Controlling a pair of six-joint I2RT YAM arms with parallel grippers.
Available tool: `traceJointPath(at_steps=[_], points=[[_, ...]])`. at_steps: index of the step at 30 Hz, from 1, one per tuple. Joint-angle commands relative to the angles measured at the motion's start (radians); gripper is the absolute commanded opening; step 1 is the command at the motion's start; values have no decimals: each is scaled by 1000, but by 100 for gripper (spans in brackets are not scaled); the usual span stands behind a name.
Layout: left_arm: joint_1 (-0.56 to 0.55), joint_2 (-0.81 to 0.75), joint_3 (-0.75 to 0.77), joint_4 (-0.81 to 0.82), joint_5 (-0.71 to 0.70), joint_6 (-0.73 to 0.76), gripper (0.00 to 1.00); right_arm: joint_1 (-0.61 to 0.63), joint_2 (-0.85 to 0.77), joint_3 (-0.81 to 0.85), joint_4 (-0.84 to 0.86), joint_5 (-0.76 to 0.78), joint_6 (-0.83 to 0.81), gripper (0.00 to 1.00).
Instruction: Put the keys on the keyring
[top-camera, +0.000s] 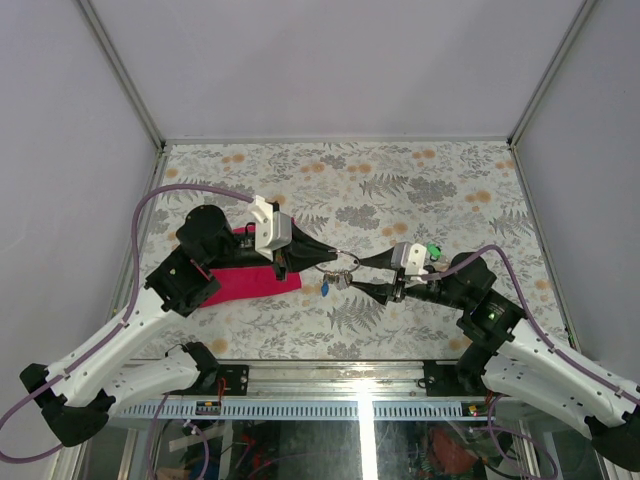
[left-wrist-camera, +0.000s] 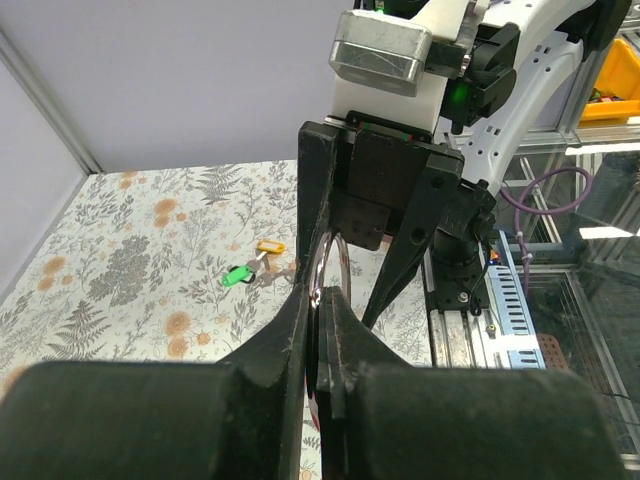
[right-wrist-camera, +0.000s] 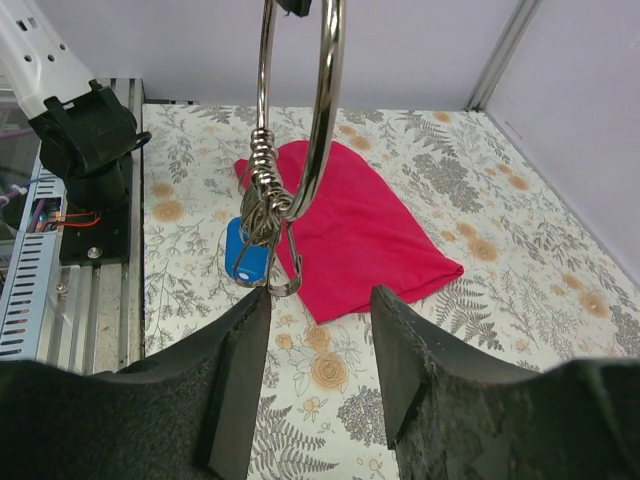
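My left gripper (top-camera: 318, 262) is shut on the keyring (top-camera: 340, 261), a large silvery loop held upright above the table; the left wrist view shows the jaws (left-wrist-camera: 322, 296) pinched on the wire (left-wrist-camera: 330, 262). A blue-tagged key (right-wrist-camera: 247, 255) and small wire loops (right-wrist-camera: 268, 205) hang from the ring (right-wrist-camera: 322, 120). My right gripper (top-camera: 352, 275) is open just right of the ring, its fingers (right-wrist-camera: 240, 360) spread below the hanging cluster and touching nothing. A green key (left-wrist-camera: 237, 275) and a yellow key (left-wrist-camera: 270, 247) lie on the table; the green one also shows in the top view (top-camera: 433, 250).
A magenta cloth (top-camera: 250, 281) lies under the left arm, also in the right wrist view (right-wrist-camera: 360, 225). The table (top-camera: 420, 190) has a floral cover. White walls enclose three sides, and a metal rail (top-camera: 330, 405) runs along the near edge.
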Motion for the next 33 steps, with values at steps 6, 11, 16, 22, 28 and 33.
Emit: traceJointPath(at_steps=[6,11,16,22,28,33], points=[[1,3,29,70,-20,-24,0,2,1,12,116,0,30,49],[1,7,29,78,-18,-32,0,1,-1,9,131,21,35,49],[1,11,27,89,-27,-42,0,2,7,-7,183,9,64,49],[1,14,22,107,-62,-65,0,2,35,-36,266,-7,103,50],[1,17,18,122,-79,-86,0,2,40,-69,351,48,111,47],[1,19,17,125,-100,-92,0,1,29,-86,382,91,109,43]])
